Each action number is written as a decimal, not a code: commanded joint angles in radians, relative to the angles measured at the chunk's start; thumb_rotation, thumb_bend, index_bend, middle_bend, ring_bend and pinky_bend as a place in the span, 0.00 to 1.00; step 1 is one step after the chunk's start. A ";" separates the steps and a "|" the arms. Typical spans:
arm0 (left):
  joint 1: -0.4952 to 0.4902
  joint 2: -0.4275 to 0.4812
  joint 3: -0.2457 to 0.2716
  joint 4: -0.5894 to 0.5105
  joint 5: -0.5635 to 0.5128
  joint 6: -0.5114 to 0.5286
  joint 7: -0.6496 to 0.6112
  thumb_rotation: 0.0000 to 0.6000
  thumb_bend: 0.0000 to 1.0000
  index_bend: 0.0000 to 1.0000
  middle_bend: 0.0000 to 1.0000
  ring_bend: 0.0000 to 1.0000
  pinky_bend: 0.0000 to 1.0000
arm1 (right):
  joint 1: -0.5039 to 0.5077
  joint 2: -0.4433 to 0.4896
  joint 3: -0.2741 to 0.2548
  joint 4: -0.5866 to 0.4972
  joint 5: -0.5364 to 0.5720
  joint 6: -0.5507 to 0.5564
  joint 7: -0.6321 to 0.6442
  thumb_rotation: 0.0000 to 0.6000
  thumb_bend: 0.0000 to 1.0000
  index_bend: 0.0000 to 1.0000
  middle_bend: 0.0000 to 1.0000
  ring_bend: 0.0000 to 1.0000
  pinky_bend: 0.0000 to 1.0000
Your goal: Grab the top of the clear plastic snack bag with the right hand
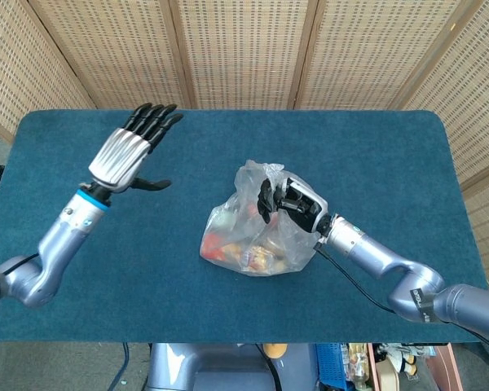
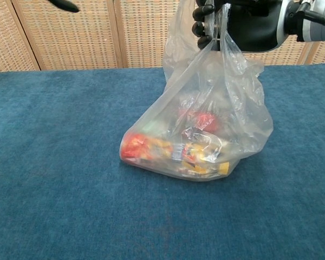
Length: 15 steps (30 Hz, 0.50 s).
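A clear plastic snack bag (image 2: 197, 138) of colorful packets sits at the center of the blue bench (image 2: 59, 179). The right hand (image 1: 284, 200) grips the bag's gathered top, just above the packets. Farther back, at upper left, the left hand (image 1: 129, 152) hovers empty with fingers spread.

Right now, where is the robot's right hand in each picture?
Head view: the right hand is just right of the middle, holding the top of the snack bag.
Chest view: the right hand is at the top right edge, fingers gripping the bag's top.
Shared landmark: the snack bag.
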 commanded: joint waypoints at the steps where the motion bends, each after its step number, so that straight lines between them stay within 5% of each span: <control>1: 0.104 0.080 0.061 -0.063 -0.005 0.061 0.004 1.00 0.09 0.00 0.00 0.00 0.00 | 0.010 0.035 0.021 -0.043 0.035 -0.041 -0.046 1.00 1.00 0.65 0.75 0.61 0.68; 10: 0.289 0.142 0.140 -0.075 0.014 0.175 -0.084 1.00 0.10 0.00 0.00 0.00 0.00 | 0.028 0.106 0.076 -0.128 0.189 -0.146 -0.312 1.00 1.00 0.66 0.77 0.68 0.96; 15: 0.393 0.138 0.171 -0.065 0.034 0.257 -0.163 1.00 0.10 0.00 0.00 0.00 0.00 | 0.049 0.125 0.097 -0.153 0.345 -0.206 -0.529 1.00 1.00 0.74 0.81 0.80 1.00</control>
